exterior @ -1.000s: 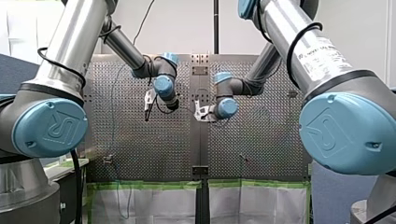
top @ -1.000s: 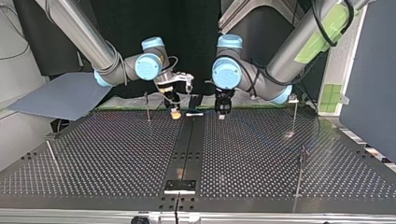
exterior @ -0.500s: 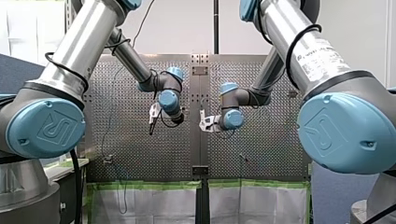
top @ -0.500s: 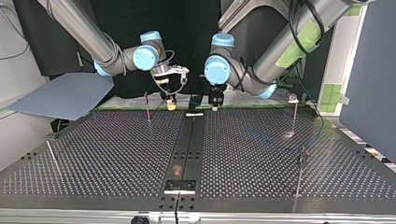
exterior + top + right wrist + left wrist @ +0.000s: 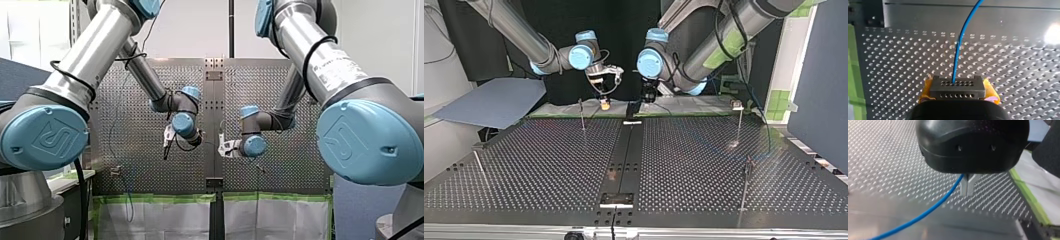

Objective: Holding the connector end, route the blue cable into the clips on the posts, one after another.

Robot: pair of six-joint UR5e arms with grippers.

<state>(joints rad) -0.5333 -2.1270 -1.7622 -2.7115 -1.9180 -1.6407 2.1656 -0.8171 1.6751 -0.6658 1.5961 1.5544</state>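
Between the metal fingers of my left gripper (image 5: 967, 191), pressed together at the tips, sits the blue cable (image 5: 930, 210), pinched. From the base of the fingers it curves away to one side, hanging above the perforated table (image 5: 885, 157).

My right gripper (image 5: 958, 92) is clamped on the connector (image 5: 957, 86), a dark block with two rows of holes, with yellow pads (image 5: 991, 93) showing at either flank. The cable leaves one hole in the row farther from the gripper. It runs straight ahead of the fingers, over the table and across a smooth metal strip (image 5: 998, 17).

Top view: both grippers hang tips-down above the table's far edge, one on each side of the centre strip, near each other but not touching. The cable between them is too thin to trace.

A slender post (image 5: 581, 115) stands just beside my right gripper, on the side away from my left gripper. A second post (image 5: 740, 122), with a small clip on top, stands well apart from my left gripper, on its outer side.
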